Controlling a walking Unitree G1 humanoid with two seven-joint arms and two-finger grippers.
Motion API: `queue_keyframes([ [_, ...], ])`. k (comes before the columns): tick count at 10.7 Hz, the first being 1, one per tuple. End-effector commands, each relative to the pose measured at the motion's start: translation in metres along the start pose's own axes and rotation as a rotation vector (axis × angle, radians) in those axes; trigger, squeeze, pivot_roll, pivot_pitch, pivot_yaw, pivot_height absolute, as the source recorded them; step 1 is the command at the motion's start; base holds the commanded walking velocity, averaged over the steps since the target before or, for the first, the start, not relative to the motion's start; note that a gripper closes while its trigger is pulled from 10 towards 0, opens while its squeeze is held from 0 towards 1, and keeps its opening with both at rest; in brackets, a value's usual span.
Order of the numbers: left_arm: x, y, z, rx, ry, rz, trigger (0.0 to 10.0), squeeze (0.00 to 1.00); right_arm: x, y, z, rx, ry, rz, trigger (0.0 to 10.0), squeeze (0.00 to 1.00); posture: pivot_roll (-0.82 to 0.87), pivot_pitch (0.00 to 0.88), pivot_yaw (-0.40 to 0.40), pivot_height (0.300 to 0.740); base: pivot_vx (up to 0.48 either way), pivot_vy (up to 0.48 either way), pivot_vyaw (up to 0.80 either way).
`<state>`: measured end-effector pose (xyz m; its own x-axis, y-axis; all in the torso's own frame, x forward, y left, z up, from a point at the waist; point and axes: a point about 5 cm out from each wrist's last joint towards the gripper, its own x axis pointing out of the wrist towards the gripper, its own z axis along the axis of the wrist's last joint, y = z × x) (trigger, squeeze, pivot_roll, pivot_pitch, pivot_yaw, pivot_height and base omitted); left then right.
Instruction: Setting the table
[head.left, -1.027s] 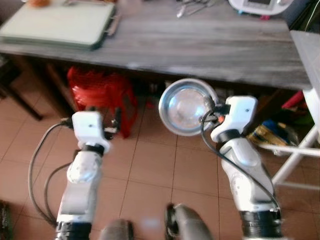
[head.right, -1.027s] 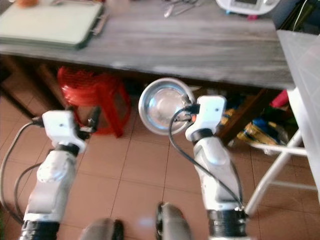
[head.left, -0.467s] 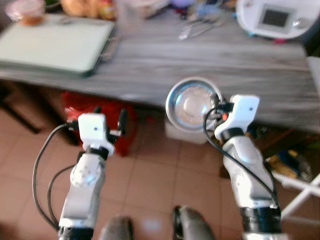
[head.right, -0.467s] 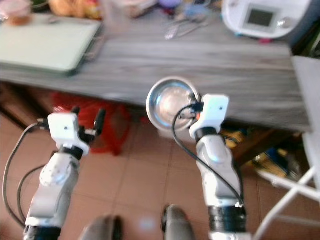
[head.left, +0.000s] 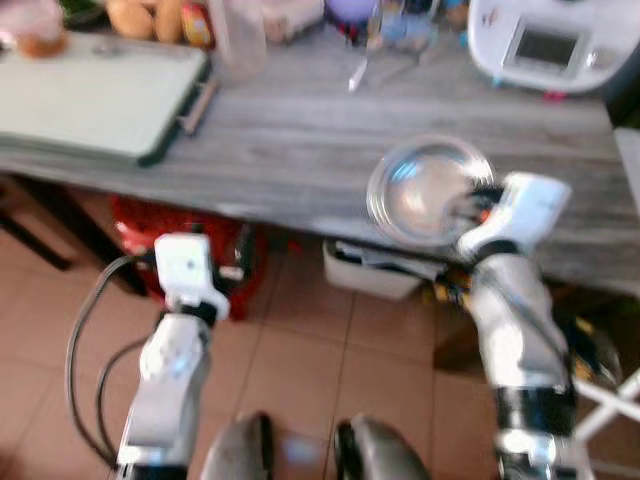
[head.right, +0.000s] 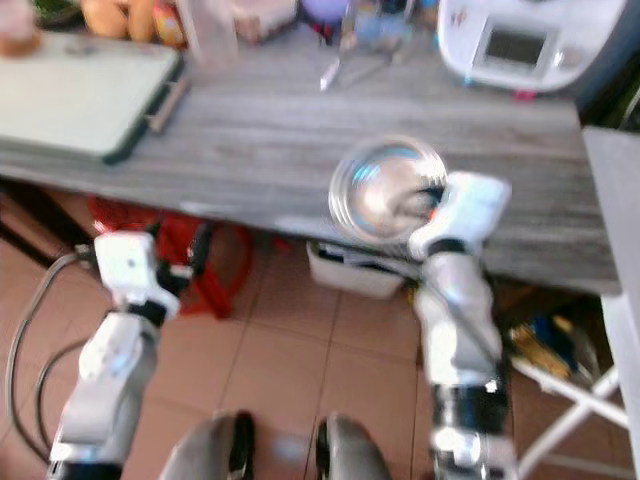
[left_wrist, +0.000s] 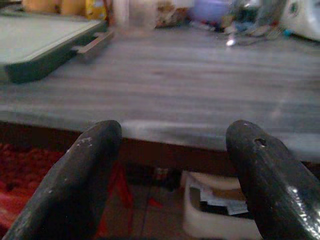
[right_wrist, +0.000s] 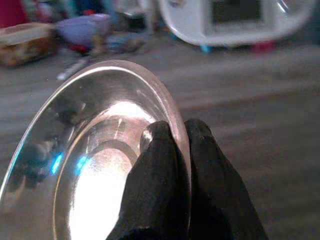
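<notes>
Underfoot, terracotta floor tiles (head.left: 300, 330) run beneath a long grey wood-grain table (head.left: 300, 140) holding a flat pale-green tray (head.left: 90, 95) far left. Over its near edge, the right gripper (right_wrist: 175, 150) pinches the shiny round steel bowl (head.left: 425, 190) by its rim. The left gripper (left_wrist: 170, 150) hangs spread, empty.

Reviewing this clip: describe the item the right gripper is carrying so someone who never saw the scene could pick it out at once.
Start at the long grey wooden table. Over its near edge, right of centre, the right gripper pinches the rim of a shallow, round metal bowl. It is the one shiny silver dish held off the surface, unlike the flat green tray at the left or the white appliance at the back right.
</notes>
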<state>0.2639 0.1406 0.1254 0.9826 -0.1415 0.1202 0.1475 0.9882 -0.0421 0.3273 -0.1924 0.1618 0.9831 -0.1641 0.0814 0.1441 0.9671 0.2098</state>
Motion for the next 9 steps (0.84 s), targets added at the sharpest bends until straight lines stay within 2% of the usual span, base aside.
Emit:
queue_keyframes([
  [1,-0.002,0.0,0.002,0.003,0.001,-0.005,10.0,0.0,0.007,0.002,-0.003,0.063,0.041,-0.019,10.0,0.0,0.0,0.198,-0.003,0.74,0.0,0.0,0.0],
  [2,-0.002,-0.001,0.002,0.003,0.0,-0.008,10.0,0.0,0.013,0.002,-0.004,0.086,0.052,-0.046,10.0,0.0,0.0,0.199,-0.004,0.74,0.0,0.0,0.0],
  [3,-0.003,0.0,0.003,0.006,0.001,-0.008,10.0,0.0,0.023,0.008,-0.01,0.163,0.12,-0.067,10.0,0.0,0.01,0.203,-0.005,0.74,0.0,0.0,0.0],
  [6,-0.006,-0.003,0.002,-0.012,0.016,-0.044,10.0,0.0,0.037,0.018,-0.017,0.293,0.21,-0.086,10.0,0.0,0.01,0.21,-0.005,0.74,0.0,0.0,0.0],
  [8,-0.005,-0.006,0.002,-0.015,0.016,-0.063,10.0,0.0,0.039,0.031,-0.026,0.297,0.313,-0.03,10.0,0.0,0.01,0.224,-0.007,0.74,0.0,0.0,0.0],
  [9,-0.004,-0.007,0.003,-0.018,0.014,-0.066,10.0,0.0,0.038,0.033,-0.027,0.307,0.323,-0.034,10.0,0.82,0.01,0.221,-0.012,0.74,0.0,0.0,0.0],
])
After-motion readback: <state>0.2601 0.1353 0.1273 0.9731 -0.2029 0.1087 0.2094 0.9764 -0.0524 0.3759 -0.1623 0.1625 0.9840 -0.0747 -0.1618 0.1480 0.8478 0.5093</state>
